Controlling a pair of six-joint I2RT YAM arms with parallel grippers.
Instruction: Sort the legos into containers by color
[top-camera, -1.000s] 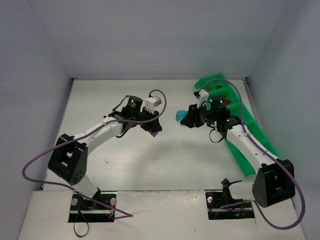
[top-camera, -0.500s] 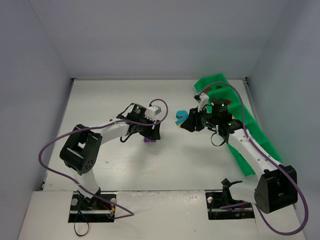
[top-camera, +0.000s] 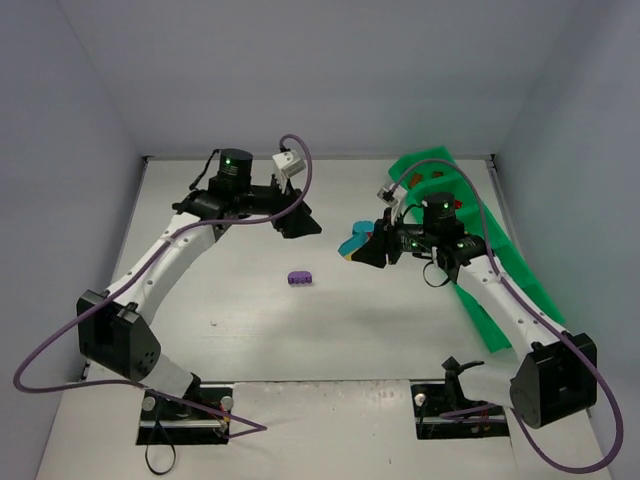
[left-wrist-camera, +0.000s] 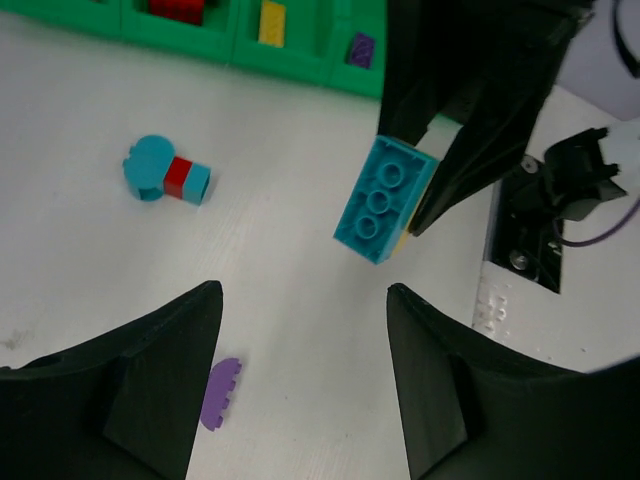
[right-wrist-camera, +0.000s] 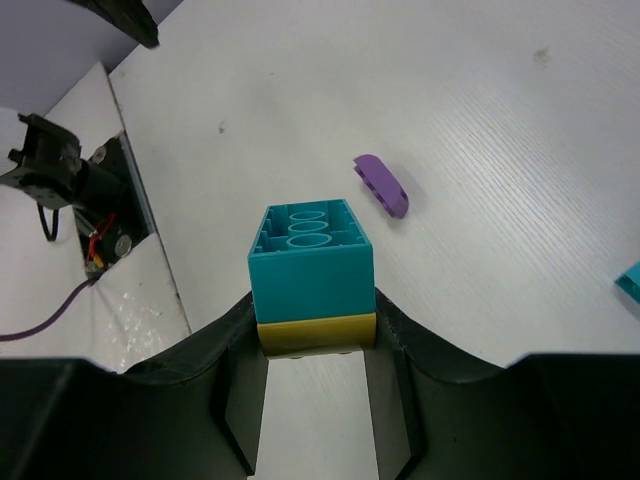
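Firmly clamped, the right arm's two black fingers (right-wrist-camera: 245, 400) press on the sides of a stacked pair of studded plastic bricks (right-wrist-camera: 312, 270), teal over yellow in the wrist view. The pair juts out past the fingertips and hangs clear above the white counter (right-wrist-camera: 520, 120); from the other wrist, round hollow tubes show in its open teal underside. The left arm's black fingers (left-wrist-camera: 150, 390) stand wide apart with nothing between them, raised above the counter. Below and apart from them, a small purple studded plastic brick (top-camera: 300, 278) lies alone on the counter between the two arms. Farther off sits a little cluster of a round teal piece joined to red and teal bricks (left-wrist-camera: 165, 175). It is near the long bright green plastic tray (left-wrist-camera: 300, 55), whose compartments hold a red brick (left-wrist-camera: 178, 8), a yellow brick (left-wrist-camera: 271, 22) and a purple brick (left-wrist-camera: 361, 48).
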